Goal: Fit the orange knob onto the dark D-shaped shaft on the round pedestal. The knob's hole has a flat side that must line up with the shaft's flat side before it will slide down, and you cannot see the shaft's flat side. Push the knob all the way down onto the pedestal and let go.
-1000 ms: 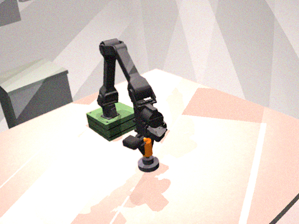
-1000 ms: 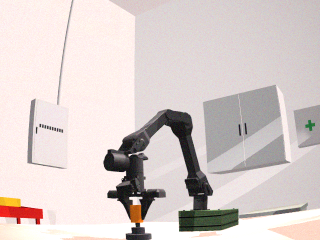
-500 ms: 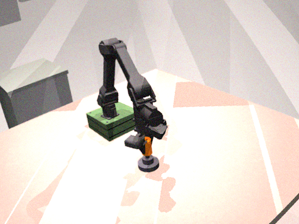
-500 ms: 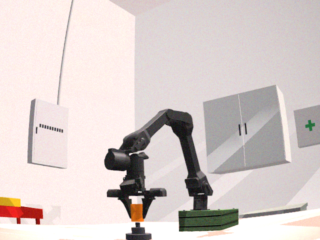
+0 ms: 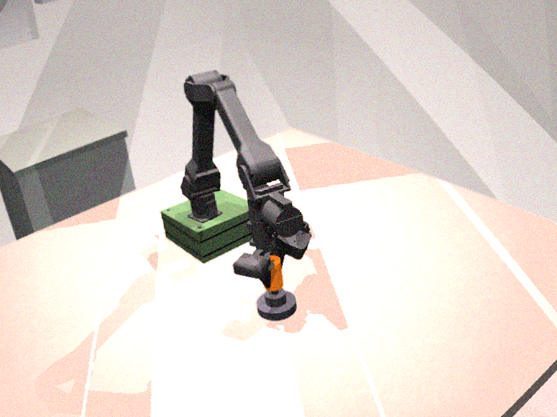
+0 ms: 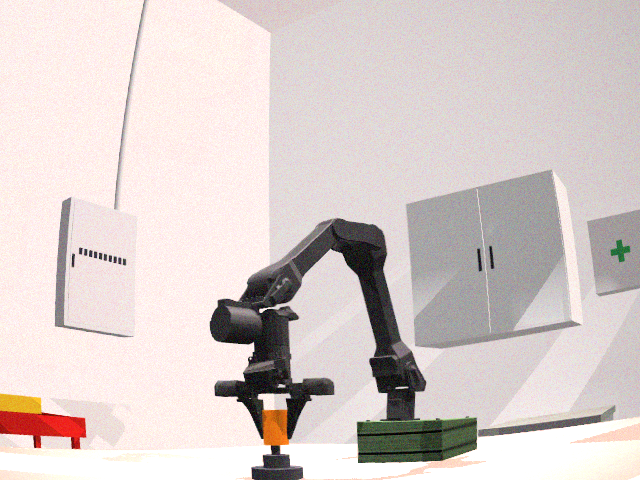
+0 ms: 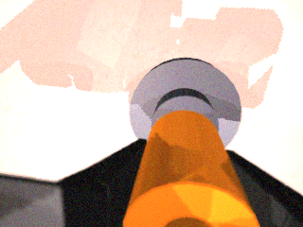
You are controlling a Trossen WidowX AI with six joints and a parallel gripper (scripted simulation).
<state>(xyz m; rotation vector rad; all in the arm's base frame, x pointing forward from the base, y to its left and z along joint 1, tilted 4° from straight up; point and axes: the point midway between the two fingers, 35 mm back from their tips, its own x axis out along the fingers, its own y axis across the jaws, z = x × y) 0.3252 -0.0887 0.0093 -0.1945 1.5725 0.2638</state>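
Observation:
The orange knob [image 5: 276,273] [image 6: 275,426] [image 7: 187,163] is upright between the fingers, its open top showing in the wrist view. My gripper [image 5: 275,280] [image 6: 276,435] [image 7: 183,151] points down and is shut on the knob, with a finger on either side. The dark round pedestal [image 5: 277,310] [image 6: 276,472] [image 7: 185,73] stands directly below. In the exterior view the dark shaft [image 6: 275,450] shows between the knob's lower end and the pedestal's raised middle, with the knob at about the shaft's tip. The knob's flat side and the shaft's flat side are hidden.
The arm's green base block [image 5: 224,235] [image 6: 398,440] stands on the table [image 5: 406,274] behind the pedestal. A grey cabinet [image 5: 75,177] is beyond the table's back left edge in the top view. A red bench [image 6: 41,424] and wall cabinets [image 6: 491,258] are in the background.

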